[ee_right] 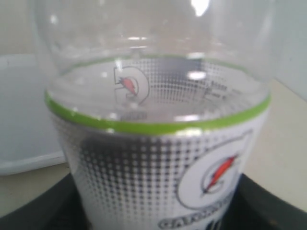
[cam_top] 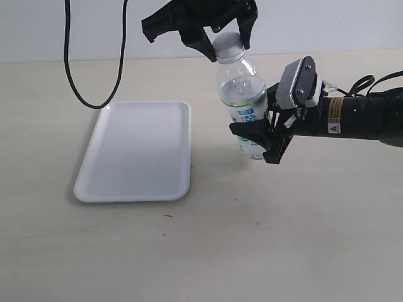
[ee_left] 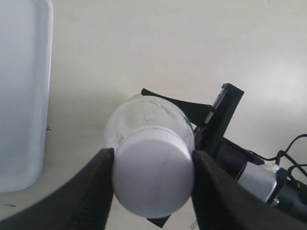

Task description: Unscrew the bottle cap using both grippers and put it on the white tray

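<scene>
The clear bottle (cam_top: 242, 88) is held up off the table, slightly tilted, to the right of the white tray (cam_top: 136, 151), its label (ee_right: 158, 177) filling the right wrist view. My right gripper (cam_top: 259, 133) comes in from the right and is shut on the bottle's lower body, a black finger on each side. From above, my left gripper (cam_top: 228, 45) is shut on the white bottle cap (ee_left: 153, 175), which sits on the bottle's neck. Both black pads (ee_left: 98, 187) press the cap's sides in the left wrist view.
A black cable (cam_top: 94, 56) hangs in a loop behind the tray's far edge. The tray (ee_left: 21, 91) lies on the beige tabletop (cam_top: 252, 239), left of the bottle. The right arm's body (cam_top: 359, 116) stretches off to the right.
</scene>
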